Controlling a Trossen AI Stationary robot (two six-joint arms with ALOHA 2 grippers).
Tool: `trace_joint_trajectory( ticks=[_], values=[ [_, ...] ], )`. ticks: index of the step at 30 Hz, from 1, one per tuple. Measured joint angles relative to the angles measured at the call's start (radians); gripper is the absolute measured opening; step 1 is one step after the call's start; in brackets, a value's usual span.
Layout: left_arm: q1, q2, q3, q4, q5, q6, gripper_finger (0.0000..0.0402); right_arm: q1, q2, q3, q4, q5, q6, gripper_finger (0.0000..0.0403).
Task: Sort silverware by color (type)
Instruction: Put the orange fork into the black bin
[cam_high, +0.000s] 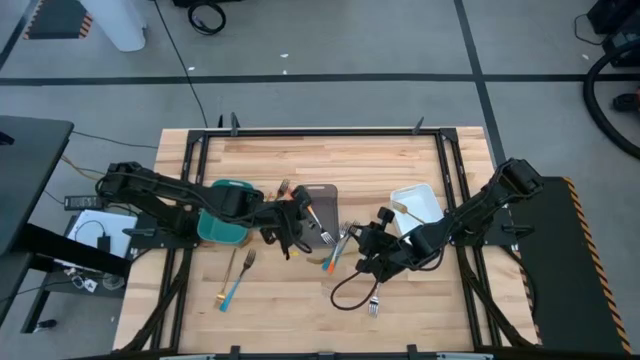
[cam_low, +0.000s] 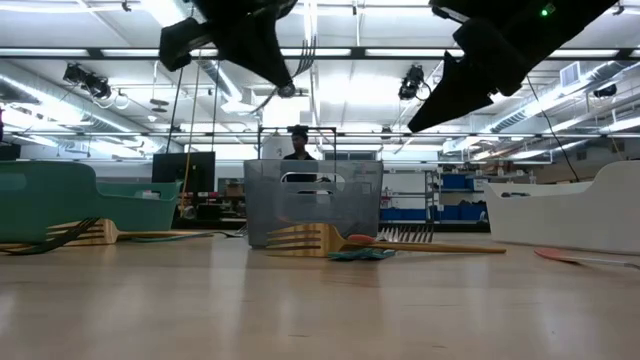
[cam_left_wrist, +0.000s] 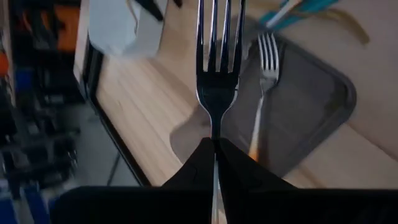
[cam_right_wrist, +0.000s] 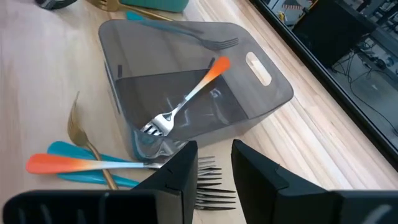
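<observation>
The left gripper (cam_left_wrist: 216, 146) is pinched shut on a silver fork (cam_left_wrist: 219, 59), held just above the grey tray (cam_left_wrist: 323, 112), its long body pointing straight away from the fingers, prongs far end. Inside that tray lies an orange-handled fork (cam_right_wrist: 186, 99), slanted across it. Beside the tray hangs the right gripper (cam_right_wrist: 214, 163), its fingers a little apart and holding nothing, over more forks (cam_right_wrist: 93, 163) on the wood next to the tray.

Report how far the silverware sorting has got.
Done: one orange-handled fork lies in the grey tray.

In hand: the left gripper is shut on a silver fork, held above that tray. The right gripper hangs open over loose forks beside it, holding nothing.

Left: the orange and blue utensils by the grey tray and the fork pair on the table near the teal tray.
</observation>
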Motion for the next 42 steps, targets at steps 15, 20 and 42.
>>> trace_joint_trajectory(
  ticks=[15,20,42],
  values=[
    [0.109,0.083,-0.010,0.131,0.143,0.049,0.0014,0.013,0.000,0.000,-0.001,0.006,0.026,0.0105],
    [0.108,0.155,-0.010,0.127,0.028,0.059,0.0014,0.012,0.000,0.000,-0.002,0.008,0.030,0.0105],
    [0.122,0.530,0.421,-0.383,0.007,-0.113,0.0014,0.019,0.000,0.000,0.008,0.027,0.026,0.0104]
  ],
)
